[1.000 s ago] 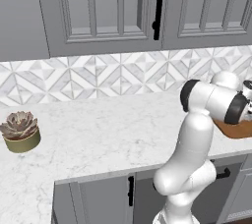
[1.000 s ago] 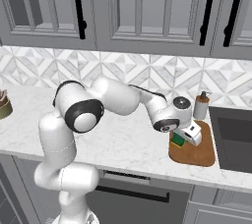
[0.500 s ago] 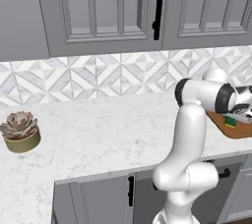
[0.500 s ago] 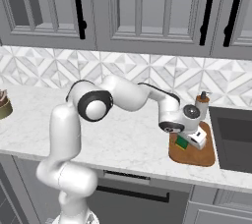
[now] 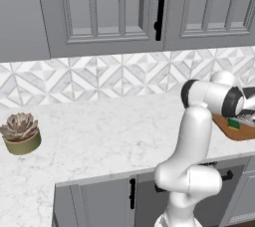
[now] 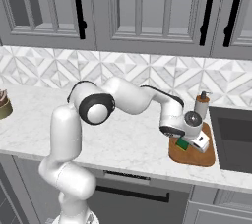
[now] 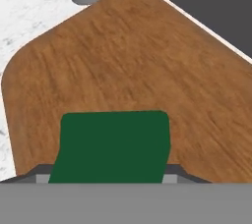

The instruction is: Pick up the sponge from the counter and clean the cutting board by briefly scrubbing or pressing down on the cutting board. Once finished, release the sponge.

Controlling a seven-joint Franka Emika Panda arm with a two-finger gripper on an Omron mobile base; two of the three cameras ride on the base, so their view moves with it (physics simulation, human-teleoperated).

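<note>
Sponge [image 7: 113, 147], green face up, sits low over the cutting board [image 7: 133, 61] near its counter-side edge, directly beneath the gripper [image 6: 196, 139], apparently clamped between the jaws, long axis spanning them, though the fingertips are hidden.

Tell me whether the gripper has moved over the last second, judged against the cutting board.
Yes. The gripper has moved down and toward the sink side over the cutting board, bringing the sponge with it.
</note>
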